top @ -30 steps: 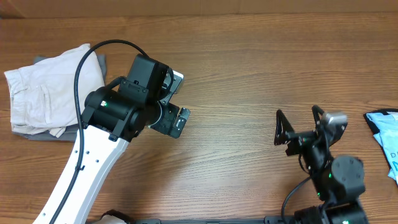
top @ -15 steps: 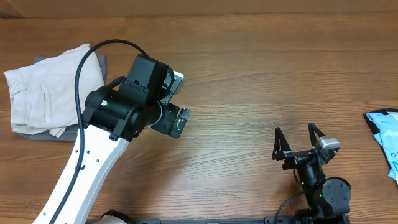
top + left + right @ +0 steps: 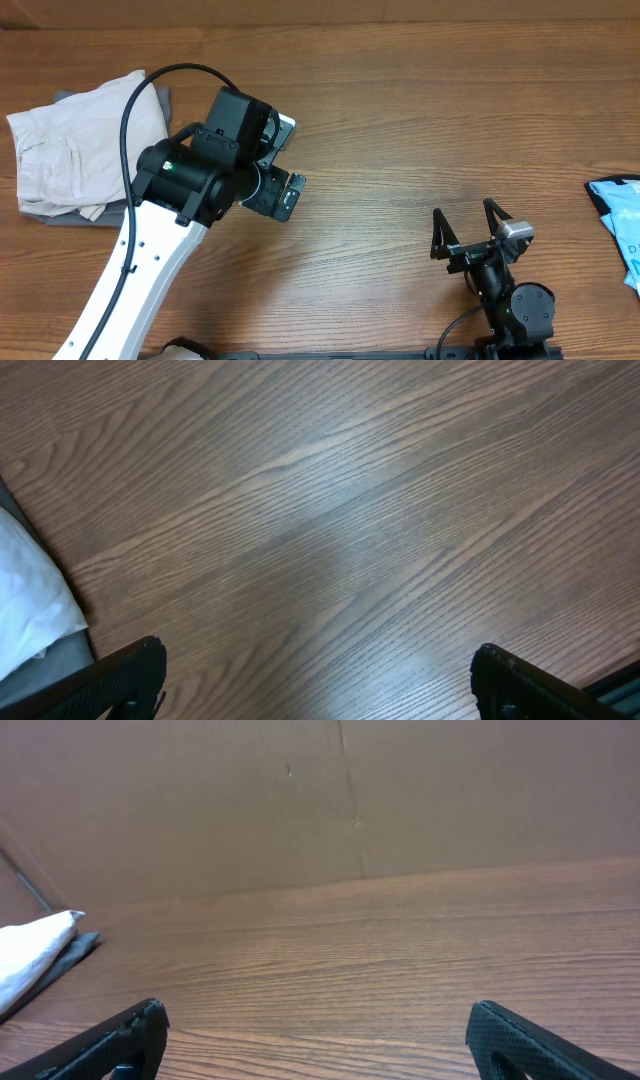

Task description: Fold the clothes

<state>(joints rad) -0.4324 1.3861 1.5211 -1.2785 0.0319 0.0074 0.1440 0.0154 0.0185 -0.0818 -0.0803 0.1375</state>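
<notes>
1. Far left of the wooden table (image 3: 400,120): cream shorts (image 3: 75,140) lie in a rumpled folded stack on a darker grey garment (image 3: 60,217), whose edge shows below and at the top
2. Left arm (image 3: 150,260) reaches up from the near edge, its wrist just right of the shorts
3. Left gripper (image 3: 318,655) – in its wrist view the jaws are spread wide, with only bare wood between them; a corner of cream cloth shows at that view's left edge
4. Right gripper (image 3: 463,212) sits near the front edge, right of centre and well apart from the shorts – fingers splayed fully, holding nothing
5. Far right edge: light-blue printed item (image 3: 615,215), partly cut off
</notes>
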